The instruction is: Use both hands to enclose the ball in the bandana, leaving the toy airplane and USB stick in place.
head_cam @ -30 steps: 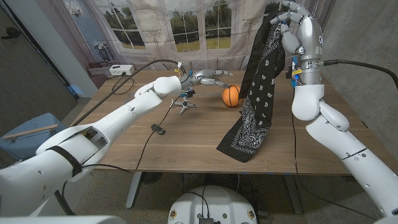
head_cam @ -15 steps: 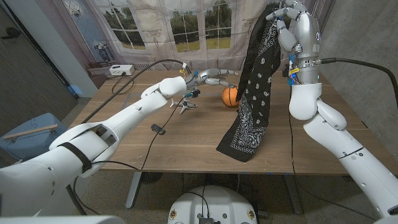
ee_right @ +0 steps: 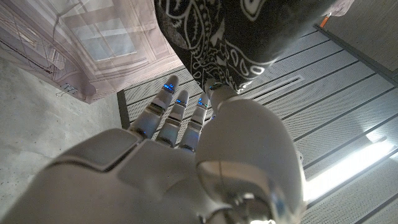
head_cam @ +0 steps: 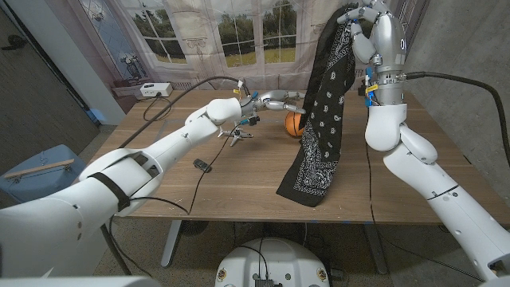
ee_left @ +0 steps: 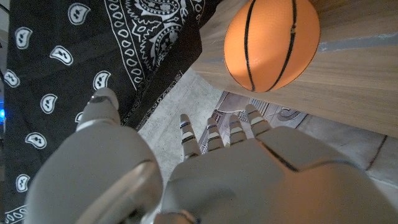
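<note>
right hand (head_cam: 368, 17) is up high and i see it pinching the top of the black bandana (head_cam: 320, 119), which hangs down with its low end on the table (head_cam: 239, 183). left hand (head_cam: 275, 100) holds nothing, fingers apart, close by the orange ball (head_cam: 294, 122). toy airplane (head_cam: 237, 135) and usb stick (head_cam: 202, 165) sit on the wood.
</note>
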